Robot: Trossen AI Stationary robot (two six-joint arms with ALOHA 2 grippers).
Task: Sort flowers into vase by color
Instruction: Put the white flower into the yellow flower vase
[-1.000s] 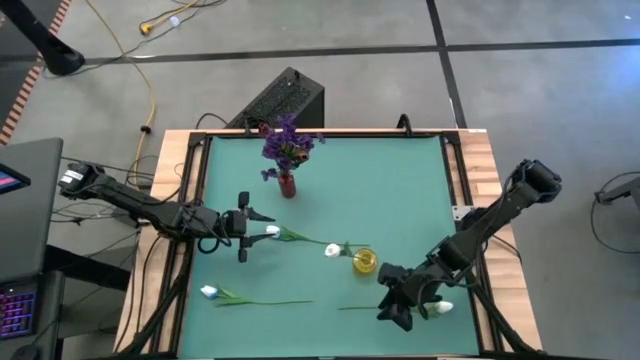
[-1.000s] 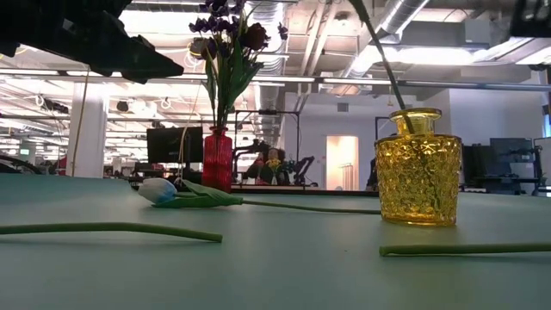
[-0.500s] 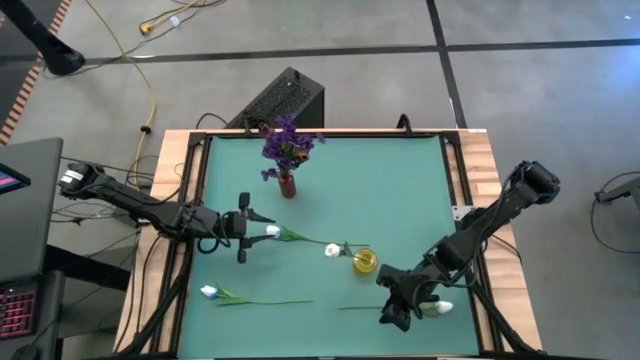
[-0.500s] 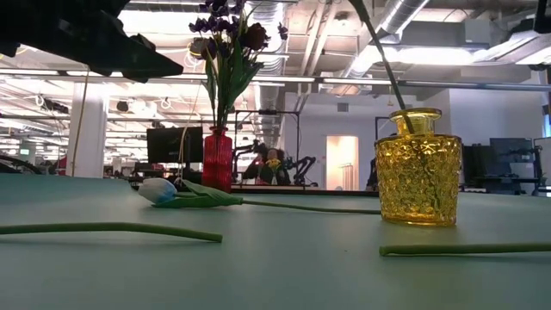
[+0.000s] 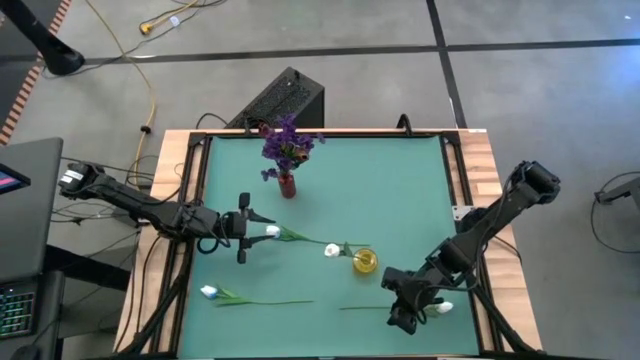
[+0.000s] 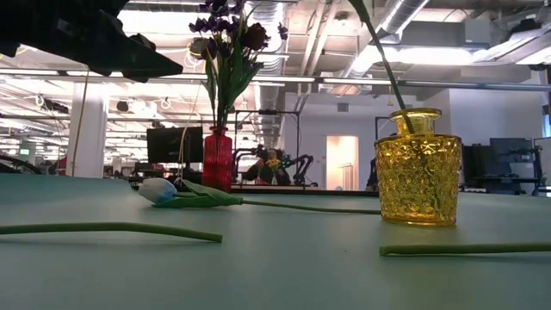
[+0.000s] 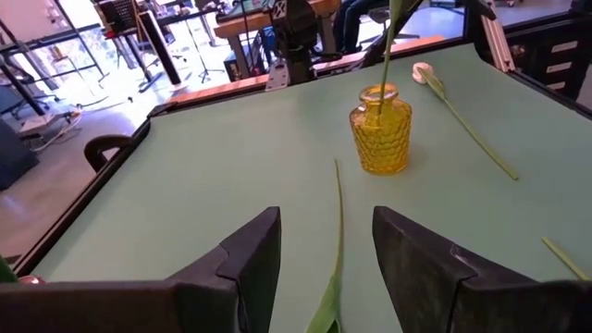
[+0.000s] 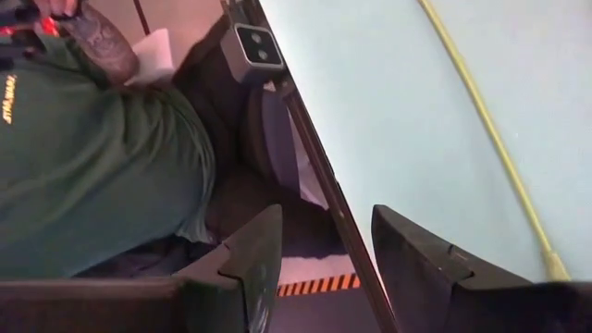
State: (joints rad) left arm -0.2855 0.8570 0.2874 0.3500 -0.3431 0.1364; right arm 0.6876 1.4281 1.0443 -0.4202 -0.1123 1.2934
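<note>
Purple flowers [image 5: 289, 143] already fill the far red vase [image 5: 287, 185]. The left gripper [image 5: 243, 228], fingers apart, hangs over a white-blue flower [image 5: 330, 249] lying on the table; the right gripper [image 5: 404, 318], fingers apart and empty, hovers over a white flower [image 5: 440, 309] near the table's right edge, seemingly for pickup.

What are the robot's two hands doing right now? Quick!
Left gripper: open, holding nothing, a flower stem lies between its fingers.
Right gripper: open and empty, near the table's edge.
</note>
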